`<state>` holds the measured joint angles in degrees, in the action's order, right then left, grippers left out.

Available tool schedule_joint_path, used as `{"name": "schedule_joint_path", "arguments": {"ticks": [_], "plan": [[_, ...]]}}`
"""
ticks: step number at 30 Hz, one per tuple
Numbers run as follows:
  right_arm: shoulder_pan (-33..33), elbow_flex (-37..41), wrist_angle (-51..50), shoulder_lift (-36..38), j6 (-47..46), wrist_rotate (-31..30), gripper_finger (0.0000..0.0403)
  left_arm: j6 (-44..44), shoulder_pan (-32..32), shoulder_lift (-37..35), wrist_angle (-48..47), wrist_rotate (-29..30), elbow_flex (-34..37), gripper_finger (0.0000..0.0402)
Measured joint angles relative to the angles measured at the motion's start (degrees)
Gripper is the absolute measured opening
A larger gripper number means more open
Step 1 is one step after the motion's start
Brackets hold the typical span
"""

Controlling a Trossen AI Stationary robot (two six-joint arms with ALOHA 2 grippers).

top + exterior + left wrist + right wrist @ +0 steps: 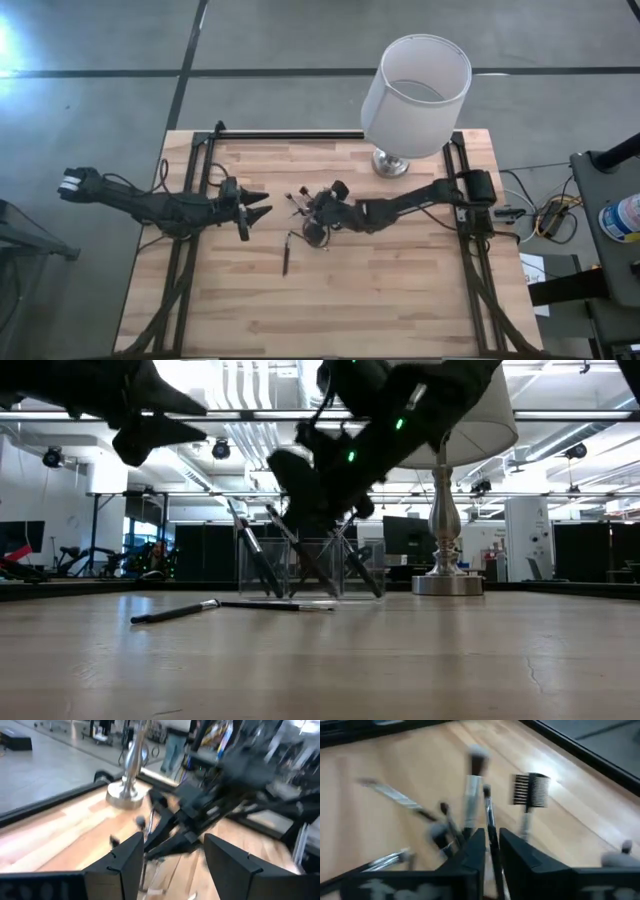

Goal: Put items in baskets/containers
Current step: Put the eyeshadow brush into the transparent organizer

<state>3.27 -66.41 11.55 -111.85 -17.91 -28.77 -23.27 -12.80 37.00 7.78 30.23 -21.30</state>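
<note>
The items are thin make-up brushes with silvery shafts and dark ends. Several stand slanting in a small clear container [312, 570] at mid-table, leaning on its walls. Two brushes lie flat on the wood nearer the front edge [175, 612]. My right gripper [312, 222] hangs just above the container [492, 837], its fingers close together around one thin brush. My left gripper [262, 206] stands open in the air to the container's left [172, 850], holding nothing. My right gripper has a thin brush's silvery shaft [490, 822] in the narrow gap between its two fingers. The fingers slant down from the table's right side and lie across the shaft. The brush stands nearly upright among the other brushes; its lower end is hidden behind the fingers.
A lamp with a white drum shade [415, 95] stands on a silver base [390, 163] at the far right, close behind the container. Dark rails run along both sides of the table. Bare wood lies toward the near edge.
</note>
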Motion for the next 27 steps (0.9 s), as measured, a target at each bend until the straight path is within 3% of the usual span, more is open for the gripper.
{"name": "schedule_joint_path", "arguments": {"ticks": [6,10,13,15,19,27], "plan": [[2.46,-2.07,-5.7,4.24,2.06,-4.28,0.0113,-6.06,-0.02,0.38,-6.39,-4.87,0.0,0.02],[3.47,-5.17,-16.11,8.04,1.69,-4.98,0.014,-8.78,-0.04,0.67,-11.97,-10.5,0.0,0.02],[4.52,-8.3,-26.77,9.72,-0.27,-2.5,0.0152,-12.41,-0.04,1.88,-17.75,-15.74,0.0,0.02],[5.11,-10.28,-32.66,9.72,-2.9,3.83,0.0155,-15.39,-0.07,3.82,-20.66,-19.49,0.25,0.02],[7.15,-11.96,-37.78,5.61,-10.39,12.54,0.0153,-17.75,-0.13,9.02,-21.67,-22.88,1.18,0.02],[9.39,-15.74,-38.04,-5.04,-11.38,9.99,0.0137,-17.72,-0.11,14.87,-19.23,-20.73,1.16,0.02]]}}
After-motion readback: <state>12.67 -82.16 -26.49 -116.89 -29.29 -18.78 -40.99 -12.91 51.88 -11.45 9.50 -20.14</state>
